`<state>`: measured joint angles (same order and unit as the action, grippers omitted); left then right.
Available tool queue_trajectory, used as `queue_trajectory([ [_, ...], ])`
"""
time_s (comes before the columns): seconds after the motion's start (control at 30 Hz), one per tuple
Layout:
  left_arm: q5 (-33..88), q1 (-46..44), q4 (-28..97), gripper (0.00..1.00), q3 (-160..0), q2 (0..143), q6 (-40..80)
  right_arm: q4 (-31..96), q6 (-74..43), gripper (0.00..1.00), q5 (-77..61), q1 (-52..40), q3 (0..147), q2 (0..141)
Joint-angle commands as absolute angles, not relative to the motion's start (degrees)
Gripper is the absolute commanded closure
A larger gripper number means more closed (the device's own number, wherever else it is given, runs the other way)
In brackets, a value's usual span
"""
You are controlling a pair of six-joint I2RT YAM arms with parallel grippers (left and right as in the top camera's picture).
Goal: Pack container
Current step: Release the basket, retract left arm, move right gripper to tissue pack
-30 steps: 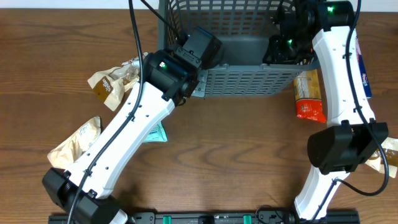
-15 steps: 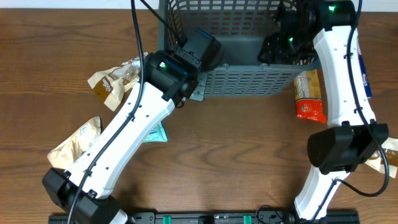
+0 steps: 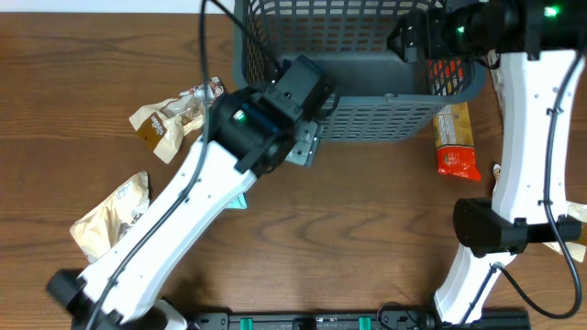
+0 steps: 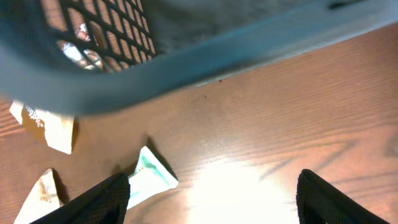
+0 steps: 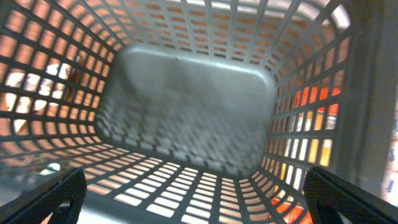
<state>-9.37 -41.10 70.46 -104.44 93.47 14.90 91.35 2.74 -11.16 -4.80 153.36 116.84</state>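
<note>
The container is a dark grey lattice basket at the table's far middle, and it looks empty. My left gripper hangs just outside its near-left corner. In the left wrist view the left gripper is open over bare wood, below the blurred container rim. My right gripper hovers over the container's right side. In the right wrist view the right gripper is open, looking down at the bare container floor.
Tan snack packets lie at the left. A teal packet lies partly under the left arm. An orange-red packet sits just right of the container, a blue one beyond it.
Both grippers have gone from nearly shut to open. The container has not moved. The left arm came a little toward me, and the right gripper moved farther back over the container.
</note>
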Motion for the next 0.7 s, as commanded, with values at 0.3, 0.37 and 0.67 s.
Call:
queue_trajectory([
  [0.3, -13.50, -41.95, 75.59, 0.01, -104.09, 75.68, 15.27, 97.32, -6.35, 0.01, 7.22, -2.02, 161.38, 104.75],
  [0.37, -16.73, -41.91, 76.60, 0.01, -104.09, 73.30, 15.27, 97.27, -7.73, 0.01, 9.72, -0.14, 161.38, 103.07],
  [0.67, -23.88, -41.91, 84.71, 0.01, -104.09, 67.11, 15.20, 97.30, 8.97, 0.01, -6.09, 10.83, 160.20, 100.95],
])
